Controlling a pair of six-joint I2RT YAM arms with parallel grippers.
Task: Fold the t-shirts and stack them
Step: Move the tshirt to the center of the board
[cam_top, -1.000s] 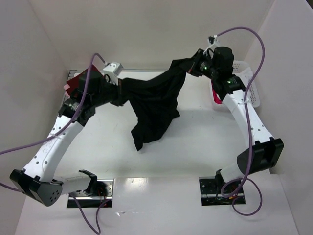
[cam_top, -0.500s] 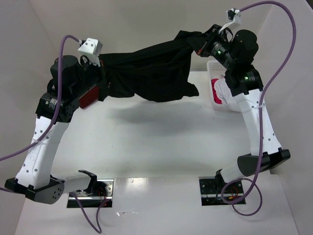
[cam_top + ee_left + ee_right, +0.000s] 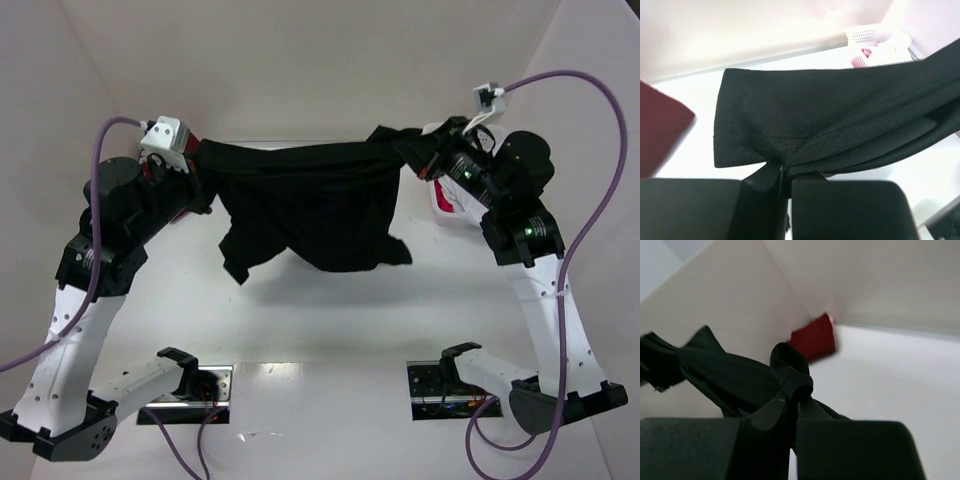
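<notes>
black t-shirt (image 3: 310,205): held in the air above the table (image 3: 330,320), stretched sideways between the two grippers. Its upper edge runs almost level and taut from one pinch to the other. The body hangs below in loose folds, one corner drooping lower on the left. Contact of the lowest folds with the table cannot be confirmed from the top view.
left gripper (image 3: 782,172): jaws drawn in to a thin slit, clamped on a bunched corner of the black t-shirt. The cloth fans out from the pinch, away from the wrist camera.
right gripper (image 3: 795,399): jaws nearly together, gripping a gathered fold of the same shirt. A small loop of cloth stands up just past the fingertips.
dark red t-shirt (image 3: 660,125): lies flat on the table at the far left, near the back wall, apart from the black t-shirt. In the right wrist view it reads as a rectangular patch.
basket (image 3: 867,34): white and perforated, at the far right corner of the table, beyond the right arm.
pink and white cloth (image 3: 867,50): bundled inside the basket. The individual garments cannot be told apart.
arms: both raised, the left at the left end of the shirt, the right at the right end.
</notes>
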